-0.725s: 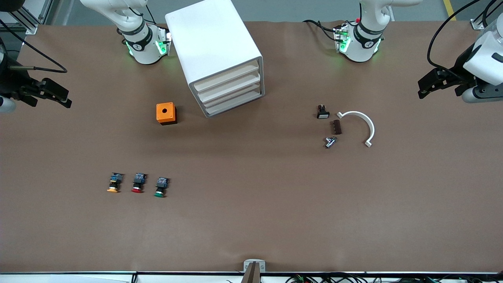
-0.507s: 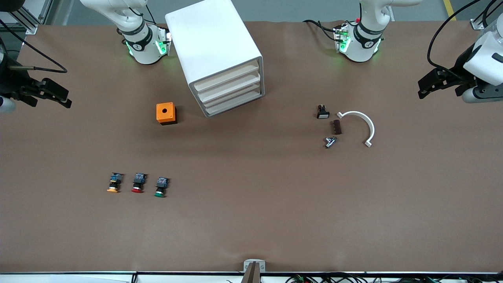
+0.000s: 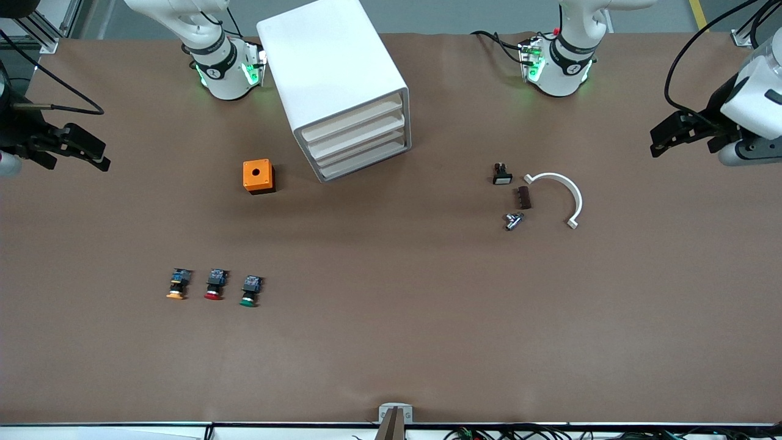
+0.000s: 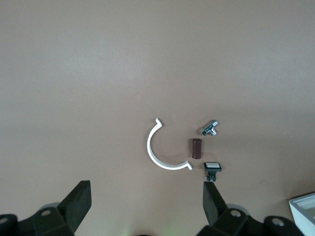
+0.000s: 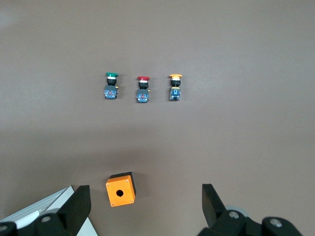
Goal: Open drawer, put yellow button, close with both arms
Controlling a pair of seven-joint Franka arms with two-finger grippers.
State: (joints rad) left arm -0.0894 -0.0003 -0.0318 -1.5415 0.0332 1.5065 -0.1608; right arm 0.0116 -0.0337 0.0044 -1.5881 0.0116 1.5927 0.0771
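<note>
Both of my grippers had shifted only slightly since a moment ago. My left gripper point(image 3: 663, 135) hung spread wide and empty over bare table at its own end, well apart from everything. My right gripper point(image 3: 85, 150) hung likewise, fingers parted, holding nothing. Farther out from it, the small yellow-capped push button point(image 3: 176, 286) lay on the brown table in a row of three switches. The shallow white top drawer point(image 3: 354, 120) of the boxy white plastic cabinet point(image 3: 330, 67) sat closed.
</note>
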